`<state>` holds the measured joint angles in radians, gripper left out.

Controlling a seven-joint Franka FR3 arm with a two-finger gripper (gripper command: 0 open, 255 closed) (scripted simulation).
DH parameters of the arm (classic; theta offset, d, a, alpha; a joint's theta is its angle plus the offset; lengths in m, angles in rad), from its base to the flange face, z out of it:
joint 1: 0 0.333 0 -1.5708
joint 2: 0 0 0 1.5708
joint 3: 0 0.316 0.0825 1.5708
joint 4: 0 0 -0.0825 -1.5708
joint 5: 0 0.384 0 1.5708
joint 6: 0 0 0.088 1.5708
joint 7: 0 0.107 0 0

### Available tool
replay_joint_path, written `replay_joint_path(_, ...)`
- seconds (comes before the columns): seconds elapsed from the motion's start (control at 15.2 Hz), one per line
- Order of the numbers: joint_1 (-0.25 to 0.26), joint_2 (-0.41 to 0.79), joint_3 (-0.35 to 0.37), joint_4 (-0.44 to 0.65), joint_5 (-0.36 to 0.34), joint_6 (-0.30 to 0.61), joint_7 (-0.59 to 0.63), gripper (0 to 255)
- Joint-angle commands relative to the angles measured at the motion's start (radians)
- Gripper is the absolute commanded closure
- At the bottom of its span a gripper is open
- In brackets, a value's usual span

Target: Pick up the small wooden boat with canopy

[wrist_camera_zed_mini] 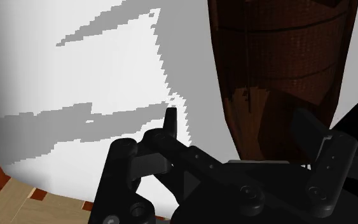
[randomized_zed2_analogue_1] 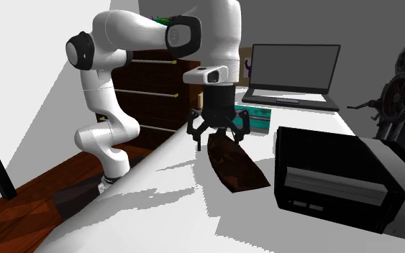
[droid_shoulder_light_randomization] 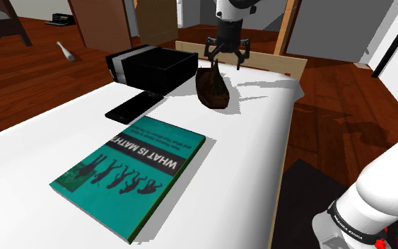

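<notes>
The boat [droid_shoulder_light_randomization: 213,88] is dark brown wood with a ribbed canopy and lies on the white surface [droid_shoulder_light_randomization: 247,141], close to a black box. From the other side the boat [randomized_zed2_analogue_1: 233,167] appears as a long dark hull. My gripper [droid_shoulder_light_randomization: 225,55] hangs straight down over the boat's far end, fingers spread. In the second exterior view the gripper [randomized_zed2_analogue_1: 219,133] sits just above the hull's tip. In the wrist view the boat [wrist_camera_zed_mini: 279,57] runs between the fingers of the gripper [wrist_camera_zed_mini: 241,124]; the left fingertip [wrist_camera_zed_mini: 171,119] stands clear of the hull. The gripper is open and holds nothing.
A black box [droid_shoulder_light_randomization: 151,67] stands beside the boat, with a flat black slab [droid_shoulder_light_randomization: 130,107] in front of it. A teal book [droid_shoulder_light_randomization: 130,173] lies nearer the shoulder camera. An open laptop [randomized_zed2_analogue_1: 290,72] sits behind the arm. Wooden floor surrounds the surface.
</notes>
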<state>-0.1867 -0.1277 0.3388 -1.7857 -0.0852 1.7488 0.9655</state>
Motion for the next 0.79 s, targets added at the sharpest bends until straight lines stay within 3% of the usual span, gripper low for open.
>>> replay_joint_path(0.0,-0.001,0.007,0.002,-0.009,-0.006,0.017,0.018,0)
replay_joint_path(0.46,0.001,0.001,0.001,-0.09,-0.006,0.093,0.025,0)
replay_joint_path(0.53,0.002,0.0,0.002,-0.094,-0.005,0.095,0.027,255)
replay_joint_path(0.73,0.002,0.004,0.003,-0.086,-0.007,0.091,0.028,255)
